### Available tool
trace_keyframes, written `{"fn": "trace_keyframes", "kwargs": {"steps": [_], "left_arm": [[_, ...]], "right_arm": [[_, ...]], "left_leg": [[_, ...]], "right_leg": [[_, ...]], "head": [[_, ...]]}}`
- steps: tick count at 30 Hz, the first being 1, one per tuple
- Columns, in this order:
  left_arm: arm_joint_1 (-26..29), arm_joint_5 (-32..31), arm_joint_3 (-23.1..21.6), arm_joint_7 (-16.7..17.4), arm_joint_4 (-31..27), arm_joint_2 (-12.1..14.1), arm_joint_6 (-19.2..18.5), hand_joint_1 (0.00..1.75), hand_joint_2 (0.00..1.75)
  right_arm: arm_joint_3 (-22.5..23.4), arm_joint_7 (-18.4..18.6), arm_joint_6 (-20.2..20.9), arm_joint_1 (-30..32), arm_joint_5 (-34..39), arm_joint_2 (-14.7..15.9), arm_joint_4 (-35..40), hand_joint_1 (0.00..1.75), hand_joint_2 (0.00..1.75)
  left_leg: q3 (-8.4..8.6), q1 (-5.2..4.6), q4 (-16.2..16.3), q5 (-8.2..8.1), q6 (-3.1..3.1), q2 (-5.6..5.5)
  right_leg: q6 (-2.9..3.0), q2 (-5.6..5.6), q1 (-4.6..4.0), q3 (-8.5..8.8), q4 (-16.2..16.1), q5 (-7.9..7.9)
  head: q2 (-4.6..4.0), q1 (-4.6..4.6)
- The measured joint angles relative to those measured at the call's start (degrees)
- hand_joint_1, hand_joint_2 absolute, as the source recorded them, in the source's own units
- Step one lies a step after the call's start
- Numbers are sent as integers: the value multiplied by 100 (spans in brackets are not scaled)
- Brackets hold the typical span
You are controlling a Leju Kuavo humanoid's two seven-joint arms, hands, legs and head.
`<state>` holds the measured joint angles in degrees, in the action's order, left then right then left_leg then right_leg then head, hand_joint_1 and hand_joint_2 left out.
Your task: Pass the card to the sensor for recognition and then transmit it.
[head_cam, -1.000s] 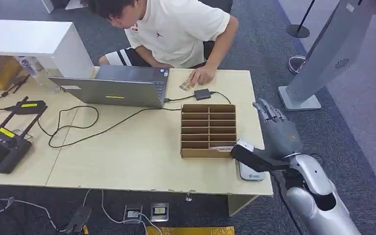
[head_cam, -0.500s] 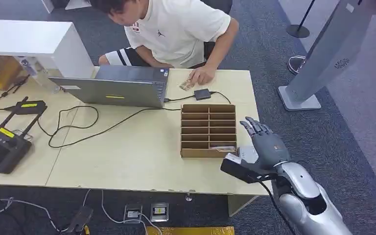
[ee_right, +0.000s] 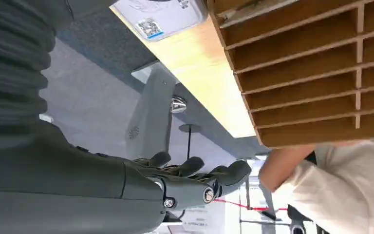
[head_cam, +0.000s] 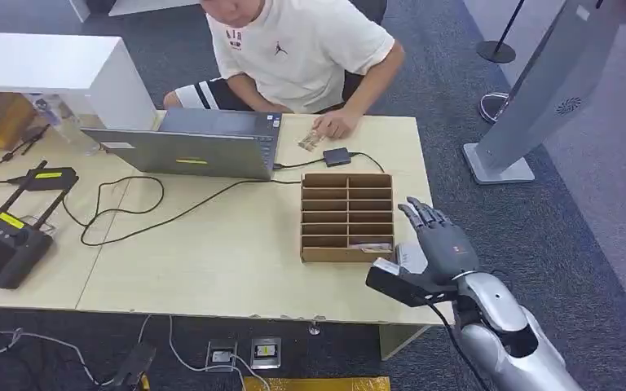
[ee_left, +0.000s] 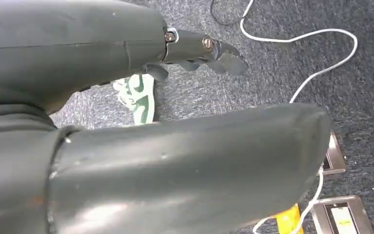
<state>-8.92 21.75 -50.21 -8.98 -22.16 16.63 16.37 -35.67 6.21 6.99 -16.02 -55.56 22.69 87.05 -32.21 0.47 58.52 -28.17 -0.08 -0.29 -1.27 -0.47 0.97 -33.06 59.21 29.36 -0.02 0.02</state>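
Table top: pale wood. Card rack: brown cardboard, compartments shadowed darker. Sensor: white, with a small blue-and-white label. Right hand: dark grey fingers and back, on a silver arm; black wrist block. Left hand: dark grey. Laptop: grey, with a yellow sticker on the lid. Controller: black with a yellow sticker. Cables: black on the table, white on the floor. Carpet: blue-grey, speckled. Person's shirt: off-white with a small dark logo; shorts striped black and white. Kiosk stand: light grey.
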Motion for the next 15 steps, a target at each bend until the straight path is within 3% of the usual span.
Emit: {"fn": "trace_keyframes", "kwargs": {"steps": [8,15], "left_arm": [[-50,0,-2,0,-2,0,31,0,0],[-84,13,0,-2,-2,-22,35,0,0]], "right_arm": [[-37,-334,-721,-1,-13,-109,-302,0,175],[-50,-535,-880,3,120,-177,-448,0,175]], "left_leg": [[0,0,0,0,0,0],[1,0,0,0,0,0]], "right_leg": [[0,1,0,-1,0,0],[0,0,0,-1,0,0]], "head": [[0,0],[0,-2]]}}
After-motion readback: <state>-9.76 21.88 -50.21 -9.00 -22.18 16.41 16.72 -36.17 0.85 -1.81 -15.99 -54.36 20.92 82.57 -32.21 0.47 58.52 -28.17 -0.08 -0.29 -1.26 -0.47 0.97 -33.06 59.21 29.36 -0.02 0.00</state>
